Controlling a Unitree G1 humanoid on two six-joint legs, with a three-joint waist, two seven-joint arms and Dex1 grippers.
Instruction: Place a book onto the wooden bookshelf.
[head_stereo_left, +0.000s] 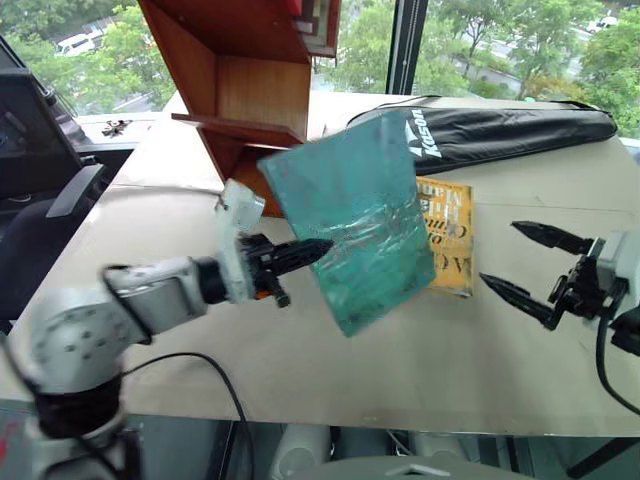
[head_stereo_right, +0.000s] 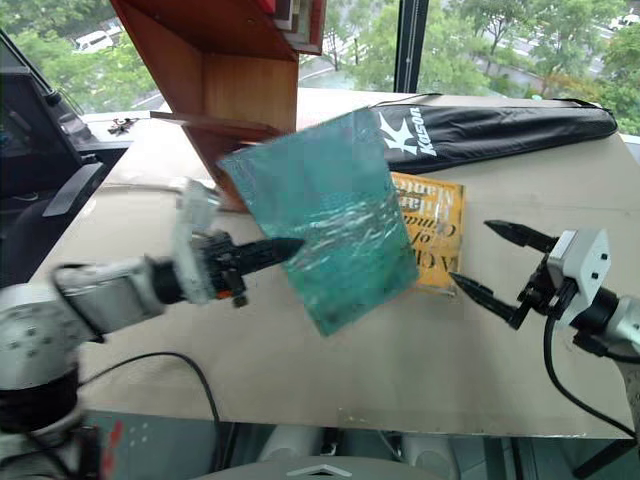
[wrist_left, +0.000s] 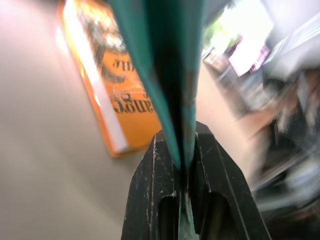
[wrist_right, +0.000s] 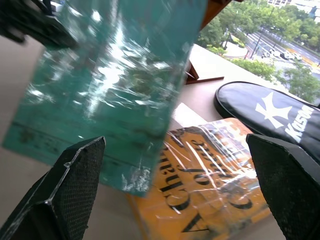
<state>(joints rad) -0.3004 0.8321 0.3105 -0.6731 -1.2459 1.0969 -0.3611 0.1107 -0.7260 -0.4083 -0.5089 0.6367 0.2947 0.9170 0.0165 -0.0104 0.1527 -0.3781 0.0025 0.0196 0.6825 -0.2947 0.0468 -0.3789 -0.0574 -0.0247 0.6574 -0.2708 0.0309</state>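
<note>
Book (head_stereo_left: 350, 225) above table (head_stereo_left: 300, 370), before bookshelf (head_stereo_left: 240, 80); second book (head_stereo_left: 447, 240) beneath, rightward.

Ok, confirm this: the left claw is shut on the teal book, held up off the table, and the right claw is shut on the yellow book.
One thing is wrong: the right claw is open and holds nothing; the right wrist view shows its fingers spread wide, short of the yellow book. The rest stands: the left claw is shut on the teal book, held up off the table.
</note>
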